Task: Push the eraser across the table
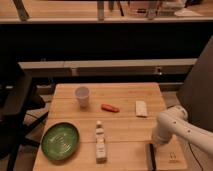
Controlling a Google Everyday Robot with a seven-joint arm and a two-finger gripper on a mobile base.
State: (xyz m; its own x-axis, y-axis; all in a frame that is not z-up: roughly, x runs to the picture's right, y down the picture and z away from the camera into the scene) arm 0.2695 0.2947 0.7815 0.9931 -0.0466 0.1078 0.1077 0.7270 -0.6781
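Arm (pixel 172 127) bent down over table (pixel 120 131) — claw (pixel 154 145) closed, by eraser (pixel 151 157).

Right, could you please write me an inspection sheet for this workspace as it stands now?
Surface: light wooden table, planked, with a small logo at its front right corner.
Job's things: black eraser, flat near the front right edge.
Clutter: white cup, orange-red marker, white block, green plate, small bottle lying down.
Grippers: gripper shut, low at the eraser's far end, below the white arm; contact cannot be told.
Cables: a thin dark one by the table's right edge.
Surroundings: dark furniture at left, long shelf behind the table.
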